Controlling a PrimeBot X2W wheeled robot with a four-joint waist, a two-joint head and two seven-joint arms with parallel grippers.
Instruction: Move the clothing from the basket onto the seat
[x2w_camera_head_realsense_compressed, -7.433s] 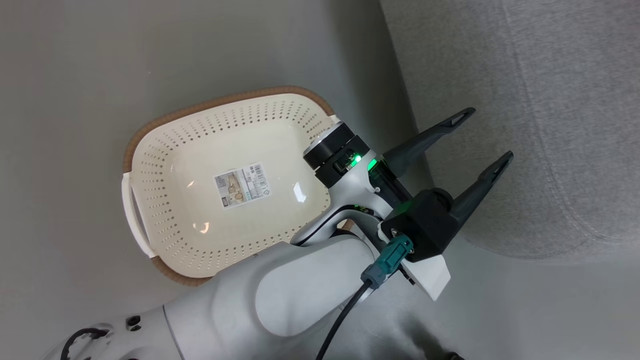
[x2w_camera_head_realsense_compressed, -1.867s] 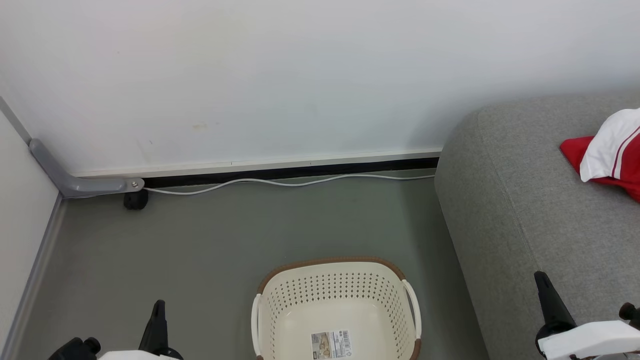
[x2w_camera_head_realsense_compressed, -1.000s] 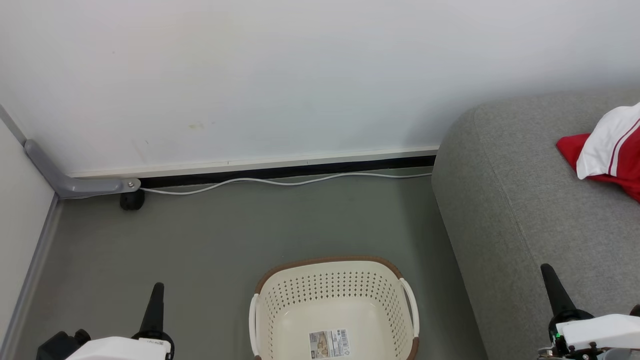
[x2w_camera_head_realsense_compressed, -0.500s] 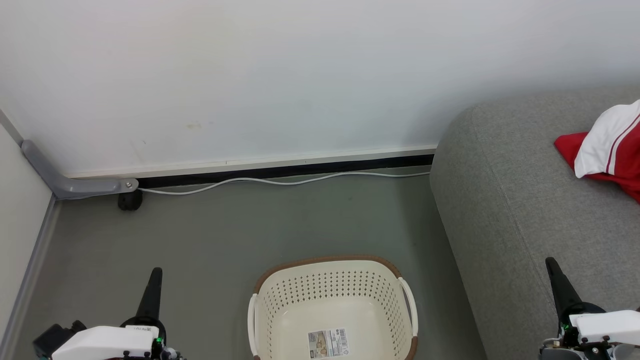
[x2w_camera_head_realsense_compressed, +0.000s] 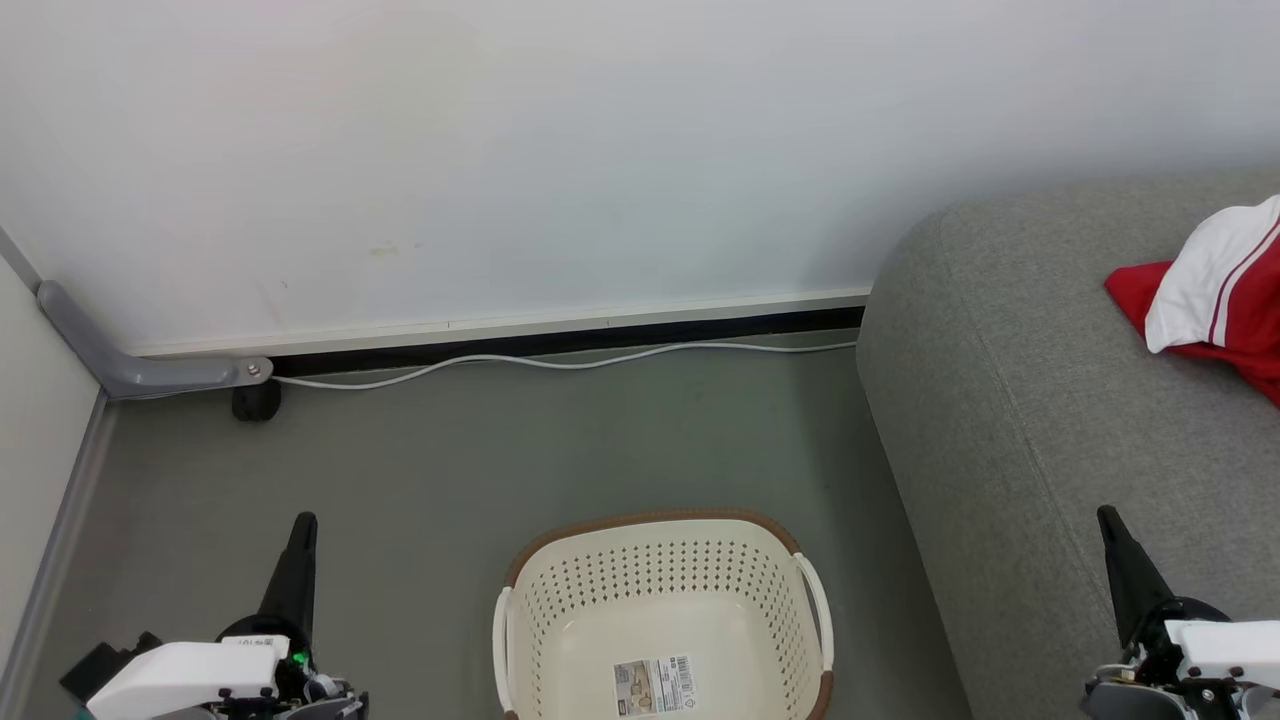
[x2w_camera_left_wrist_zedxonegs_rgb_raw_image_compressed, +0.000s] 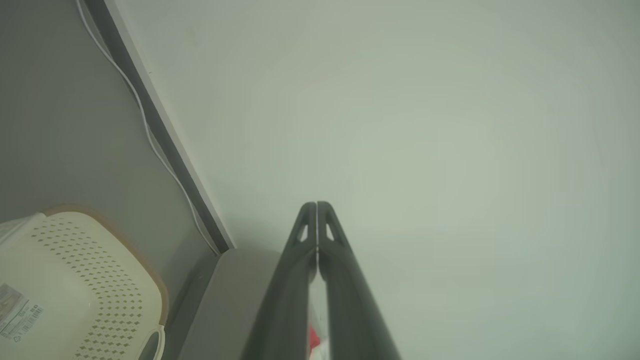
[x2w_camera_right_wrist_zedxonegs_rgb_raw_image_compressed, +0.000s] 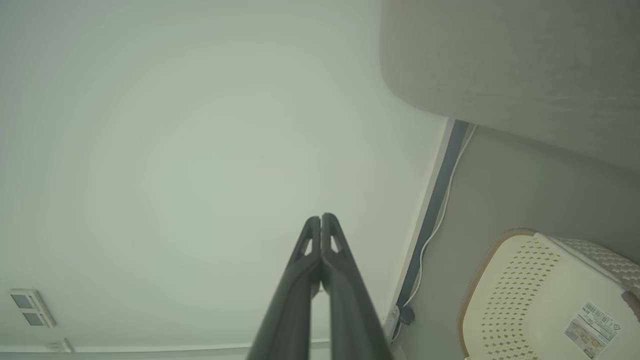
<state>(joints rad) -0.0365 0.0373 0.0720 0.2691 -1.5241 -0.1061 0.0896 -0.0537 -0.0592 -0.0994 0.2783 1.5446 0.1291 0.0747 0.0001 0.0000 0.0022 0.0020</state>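
The cream basket with its brown rim stands on the floor at the bottom centre, with just a paper label on its bottom. Red and white clothing lies on the grey seat at the right. My left gripper is shut at the lower left, left of the basket, holding nothing. My right gripper is shut at the lower right, over the seat's front part. Each wrist view shows its own fingers pressed together, the left gripper and the right gripper, pointing at the white wall with the basket off to one side.
A white wall rises behind, with a white cable along its dark skirting. A grey bracket and a black caster sit in the left corner. Grey floor lies open between the basket and the wall.
The left gripper has risen a little and closed; the right gripper has sunk and stays shut. The whole picture has changed greatly, so the camera moved. The basket and the clothing lie as before.
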